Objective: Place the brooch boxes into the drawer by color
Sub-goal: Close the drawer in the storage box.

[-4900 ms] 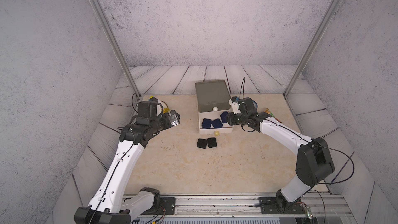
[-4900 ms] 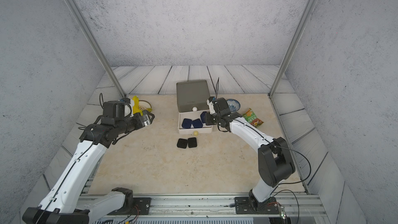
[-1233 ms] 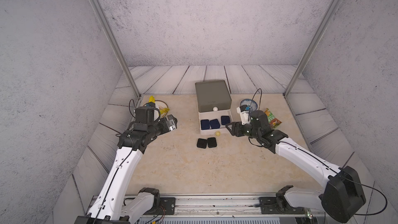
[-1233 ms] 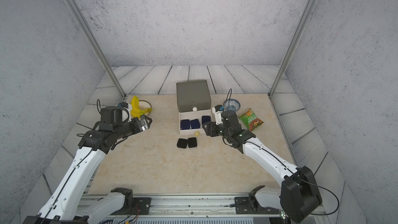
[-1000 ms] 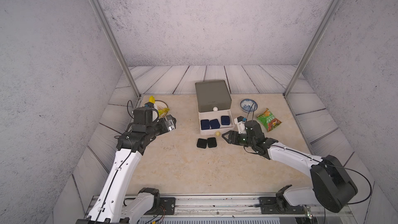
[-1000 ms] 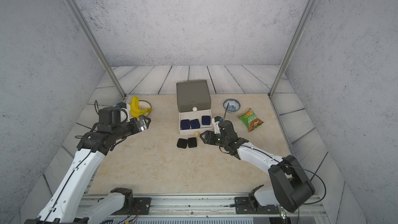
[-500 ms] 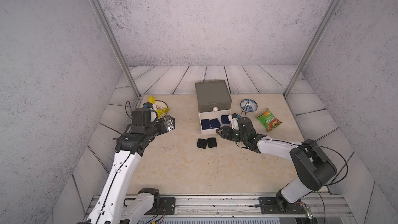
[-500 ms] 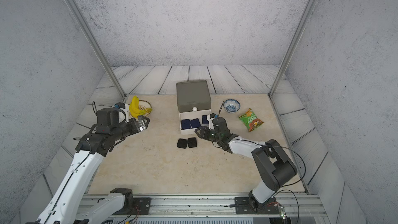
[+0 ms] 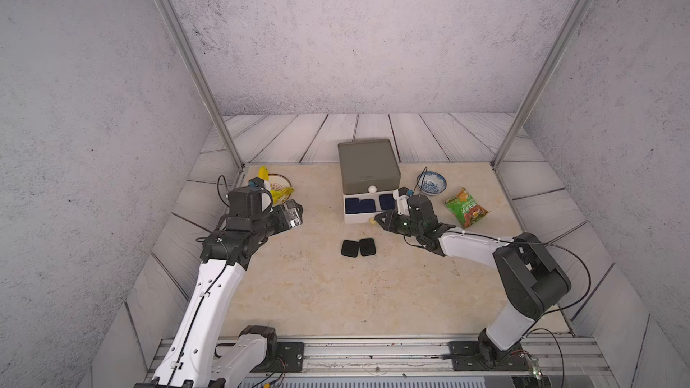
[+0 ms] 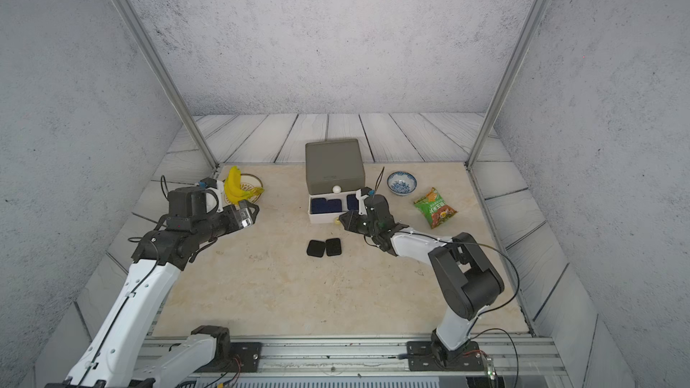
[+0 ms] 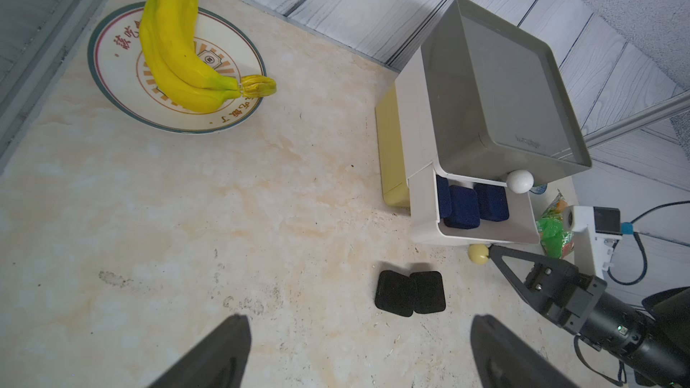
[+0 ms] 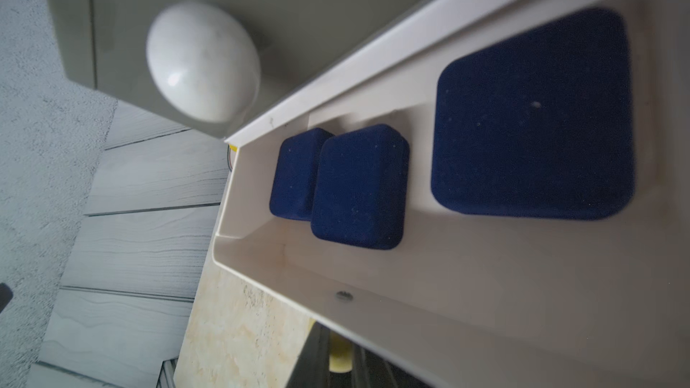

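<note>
With its jaws at the yellow knob (image 12: 339, 362), my right gripper (image 9: 377, 219) sits partly closed at the front of the pulled-out white middle drawer (image 12: 448, 293). Three dark blue brooch boxes (image 12: 358, 188) lie in that drawer. Two black brooch boxes (image 9: 350, 248) lie touching side by side on the table (image 9: 298, 293), just near-left of those jaws. My left gripper (image 11: 360, 319) hangs spread wide, further left.

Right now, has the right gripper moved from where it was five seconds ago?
Yes. The right gripper has moved from the right side of the white drawer to the yellow knob on its front.
</note>
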